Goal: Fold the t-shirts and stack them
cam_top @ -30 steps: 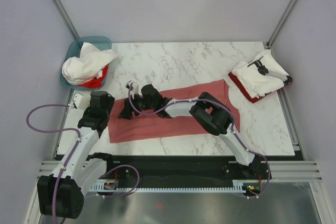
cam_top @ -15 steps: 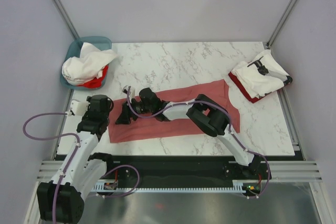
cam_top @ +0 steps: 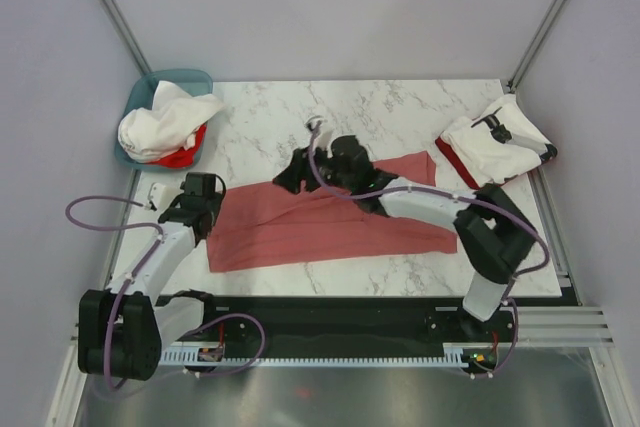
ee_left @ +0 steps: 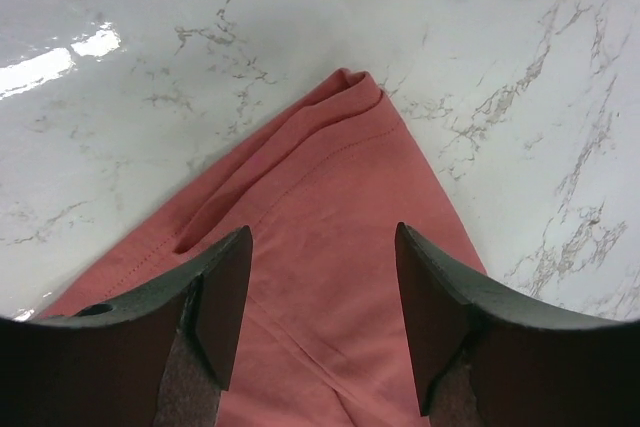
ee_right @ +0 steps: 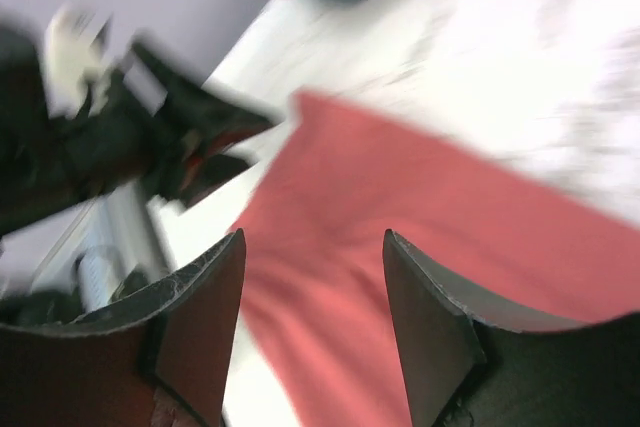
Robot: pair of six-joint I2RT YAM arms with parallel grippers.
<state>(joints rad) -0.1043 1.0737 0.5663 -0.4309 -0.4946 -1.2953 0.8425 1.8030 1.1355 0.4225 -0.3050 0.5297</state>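
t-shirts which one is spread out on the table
The salmon-red t-shirt, spread out on the table; the others are bunched in the teal basket or folded in the right-hand stack.

light: bright, even | glare: marble table (ee_left: 60, 52), left wrist view | blur: right wrist view, heavy motion smear

We see two arms, the left arm (cam_top: 160, 257) and the right arm (cam_top: 425, 202), built of white link shells and black joint housings. A purple cable (cam_top: 68, 215) loops beside each. The left end effector (ee_left: 320, 247) and right end effector (ee_right: 313, 247) each bear two dark, blunt fingers (ee_left: 222, 292).
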